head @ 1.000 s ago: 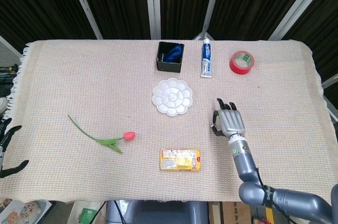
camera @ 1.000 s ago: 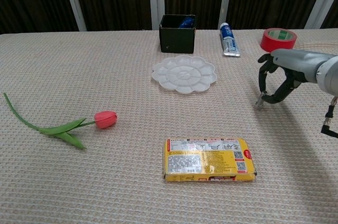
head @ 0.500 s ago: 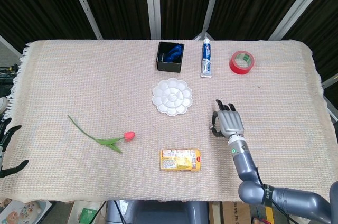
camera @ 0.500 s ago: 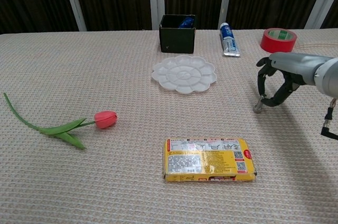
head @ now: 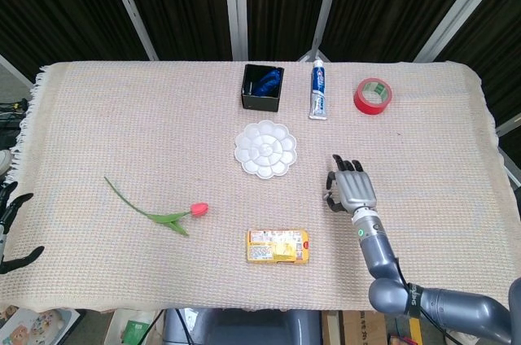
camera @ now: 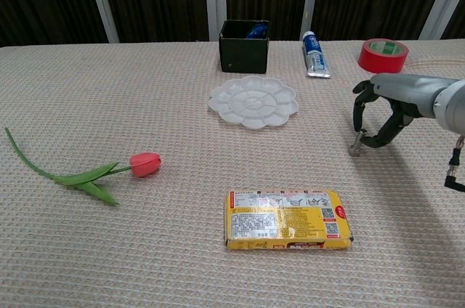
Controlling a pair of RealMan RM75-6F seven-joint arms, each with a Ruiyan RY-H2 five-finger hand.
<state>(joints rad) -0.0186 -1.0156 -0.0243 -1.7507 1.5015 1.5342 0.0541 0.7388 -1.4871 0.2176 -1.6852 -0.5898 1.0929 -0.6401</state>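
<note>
Right robot hand hovers low over the table, fingers curled down and apart, holding a small metal bolt, right of the white paint palette and up-right of the yellow packet. Left robot hand sits off the table's left edge, fingers spread, empty. Tulip lies left of the packet.

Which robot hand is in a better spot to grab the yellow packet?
Probably the right hand. It hovers over the cloth just right of the yellow packet, holding a small metal bolt, fingers curved down. The left hand sits off the table's far left edge, much farther away.
</note>
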